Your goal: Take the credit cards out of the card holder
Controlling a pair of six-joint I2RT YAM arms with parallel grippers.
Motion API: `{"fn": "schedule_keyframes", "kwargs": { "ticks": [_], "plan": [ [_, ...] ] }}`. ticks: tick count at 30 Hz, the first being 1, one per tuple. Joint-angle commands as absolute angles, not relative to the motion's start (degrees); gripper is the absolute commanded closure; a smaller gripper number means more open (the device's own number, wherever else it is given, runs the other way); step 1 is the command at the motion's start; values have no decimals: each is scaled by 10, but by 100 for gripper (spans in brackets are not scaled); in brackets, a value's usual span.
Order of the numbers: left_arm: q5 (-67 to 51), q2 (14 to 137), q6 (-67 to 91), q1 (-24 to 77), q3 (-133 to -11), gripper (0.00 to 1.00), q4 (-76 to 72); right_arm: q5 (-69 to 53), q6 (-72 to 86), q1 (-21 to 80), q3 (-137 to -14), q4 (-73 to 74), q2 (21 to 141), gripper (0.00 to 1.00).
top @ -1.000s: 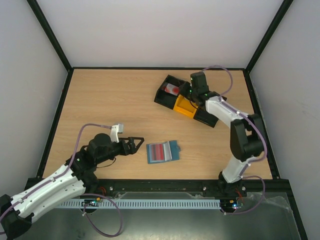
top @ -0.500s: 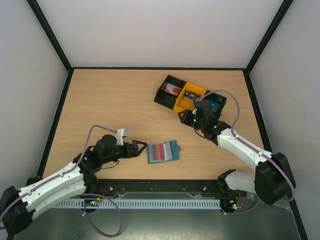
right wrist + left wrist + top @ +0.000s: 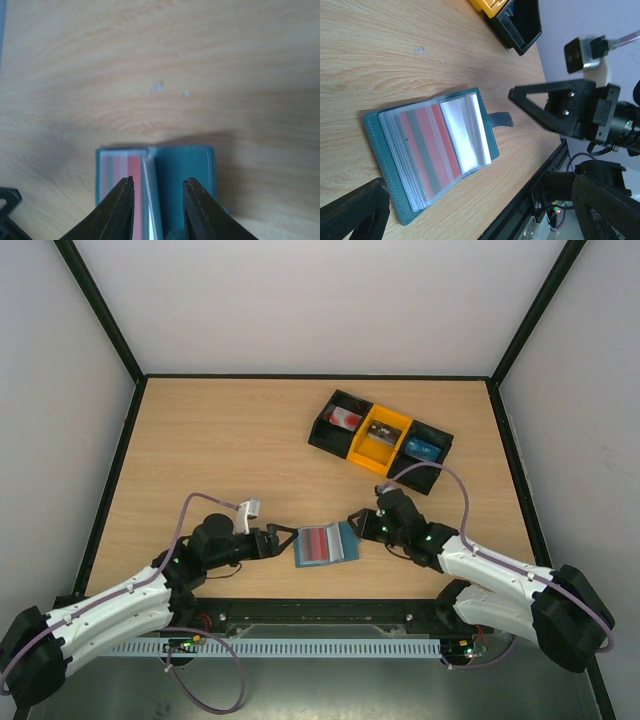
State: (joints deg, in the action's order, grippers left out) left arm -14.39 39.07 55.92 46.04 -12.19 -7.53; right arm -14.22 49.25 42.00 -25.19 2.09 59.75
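Your right gripper [image 3: 158, 183] stood part open, its two black fingers a narrow gap apart with nothing between them. It hung over the small dusty-blue folding card holder [image 3: 325, 543], above the back edge of its right cover. The wrist view could not tell you whether the tips touched it. Your left gripper [image 3: 284, 539] was spread wide and empty, its tips just beside the holder's left edge.

The holder lay open and flat on the light wooden table [image 3: 220, 450], near the front edge between your two arms. Its short closing tab [image 3: 501, 120] pointed toward the right arm. A red-and-grey striped card [image 3: 427, 147] showed through its clear plastic sleeves.

Well behind it sat the black-and-yellow three-bin tray [image 3: 322, 438]. A white card with red marks [image 3: 345, 418] lay in its left bin and a bright blue card [image 3: 424, 449] in its right bin. What lay in the yellow middle bin was too small to make out.

A second earlier your right gripper had been over that tray. Half a second earlier it was partway back, and it had since come down to the holder's tab side. Your left gripper had come only a little nearer the holder. The holder itself had not shifted.
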Motion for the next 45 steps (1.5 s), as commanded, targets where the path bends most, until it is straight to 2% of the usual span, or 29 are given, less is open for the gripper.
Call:
{"fn": "schedule_keyframes", "kwargs": {
  "ticks": [1,8,16,24,31,40,45],
  "plan": [
    [-167,385,578,459,-97,0,-133,-117,533,464,-220,-5,571,72],
    [-173,395,595,459,-71,0,-170,-81,570,548,-219,-39,595,73],
    [-167,382,596,458,-69,0,-153,-56,572,608,-254,-83,685,73],
    [-163,367,600,459,-67,0,-137,-24,554,610,-257,-91,744,72],
    [-146,367,604,459,-71,0,-118,-62,568,613,-246,-154,805,73],
    [-119,358,603,459,-83,0,-73,-93,623,652,-257,-263,870,80],
    [-126,353,616,458,-75,0,-82,-52,628,655,-249,-241,855,83]
  ]
}}
